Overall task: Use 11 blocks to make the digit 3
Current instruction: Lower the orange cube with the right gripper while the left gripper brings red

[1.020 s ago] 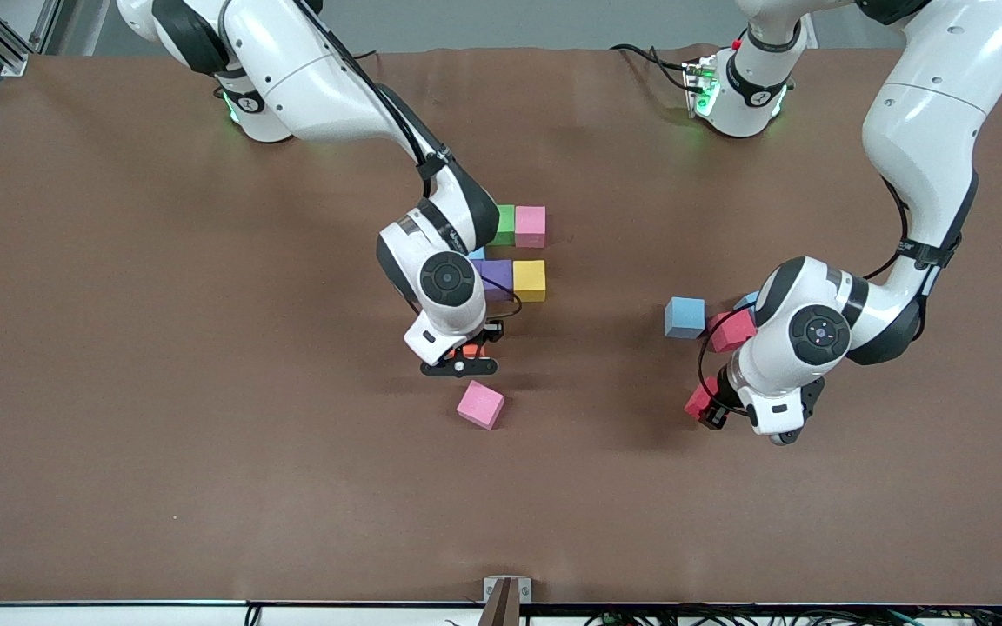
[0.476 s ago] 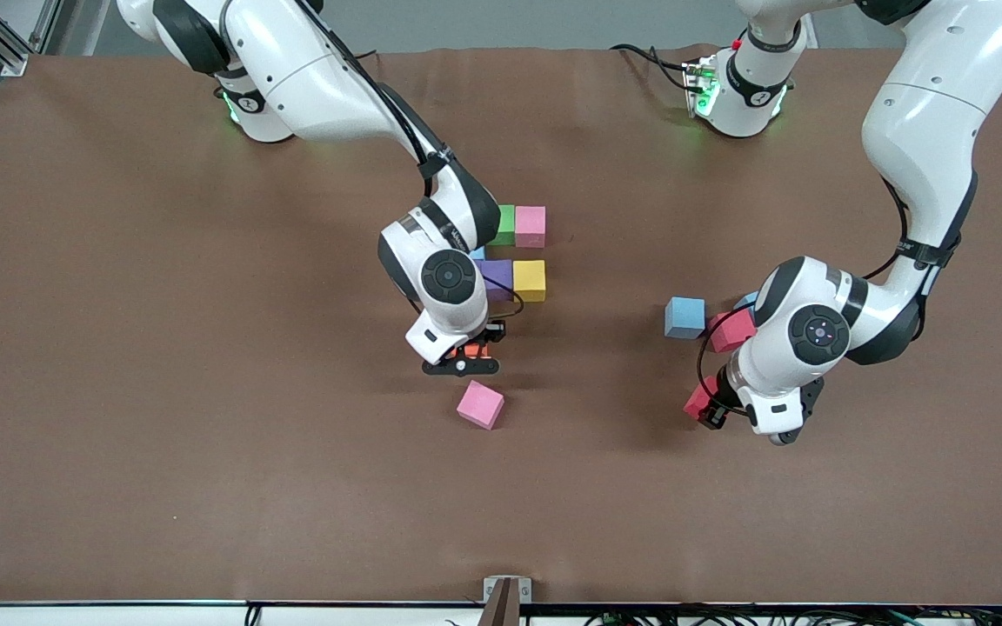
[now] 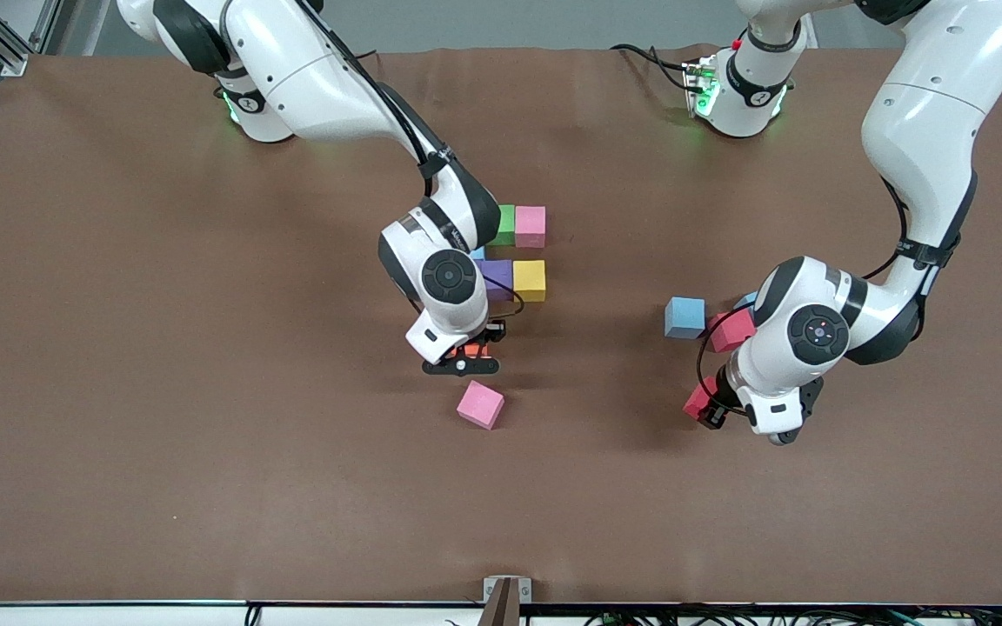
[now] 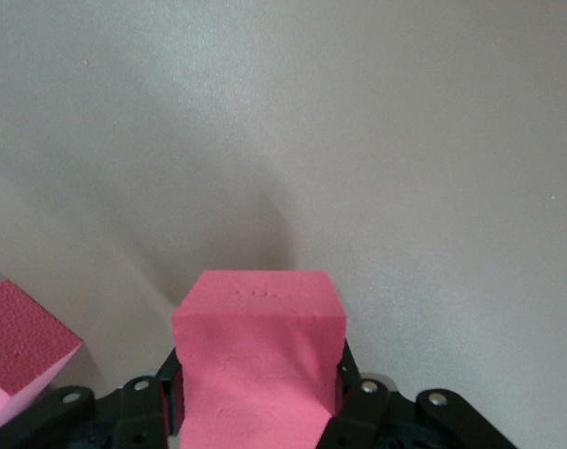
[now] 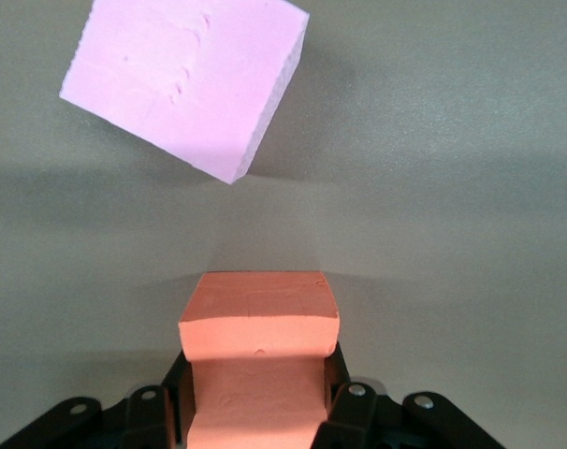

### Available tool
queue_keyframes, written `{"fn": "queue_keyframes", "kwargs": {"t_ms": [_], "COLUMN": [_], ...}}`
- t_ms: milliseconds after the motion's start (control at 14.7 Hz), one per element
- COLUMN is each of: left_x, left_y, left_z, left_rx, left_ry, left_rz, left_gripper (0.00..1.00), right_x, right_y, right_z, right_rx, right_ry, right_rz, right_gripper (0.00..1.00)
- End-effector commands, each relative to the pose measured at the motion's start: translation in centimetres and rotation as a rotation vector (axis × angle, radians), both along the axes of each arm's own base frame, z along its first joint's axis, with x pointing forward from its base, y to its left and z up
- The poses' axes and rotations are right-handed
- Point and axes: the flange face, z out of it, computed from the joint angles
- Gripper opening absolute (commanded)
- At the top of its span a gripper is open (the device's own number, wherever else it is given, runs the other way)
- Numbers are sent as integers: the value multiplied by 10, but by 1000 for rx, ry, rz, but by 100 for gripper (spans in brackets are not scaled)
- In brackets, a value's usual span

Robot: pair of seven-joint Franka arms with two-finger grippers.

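Claws Loaded, Figure Half Built

Right claw (image 3: pixel 467 355) is clamped on an orange block (image 5: pixel 257 351) above the tabletop (image 3: pixel 205 435), beside the started digit 3 (image 3: pixel 518 252), presumably for placement. A loose pink block (image 3: pixel 479 404) lies nearer the camera. Left claw (image 3: pixel 710 409) is clamped on a red block (image 4: pixel 255 365), apparently kept ready.

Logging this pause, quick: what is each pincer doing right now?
Left pincer: shut on the red block.
Right pincer: shut on the orange block.
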Motion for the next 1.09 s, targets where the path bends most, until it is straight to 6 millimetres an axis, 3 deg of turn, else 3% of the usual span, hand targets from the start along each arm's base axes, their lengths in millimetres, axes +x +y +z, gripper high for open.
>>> {"fn": "queue_keyframes", "kwargs": {"t_ms": [0, 340, 816, 1020], "left_x": [-3, -14, -37, -45], "left_y": [-13, -56, -142, -156], "left_z": [9, 26, 37, 36], "left_rx": [-14, -25, -60, -61], "left_ry": [16, 44, 41, 47], "left_rz": [38, 96, 254, 293], "left_gripper": [30, 30, 30, 30], "right_x": [-5, -5, -4, -4], "right_y": [1, 1, 0, -1], "right_z": [-4, -4, -3, -3], "right_rx": [-12, -13, -13, -14], "right_ry": [0, 3, 3, 2], "right_rz": [-9, 2, -4, -1], "right_gripper": [0, 0, 0, 0]}}
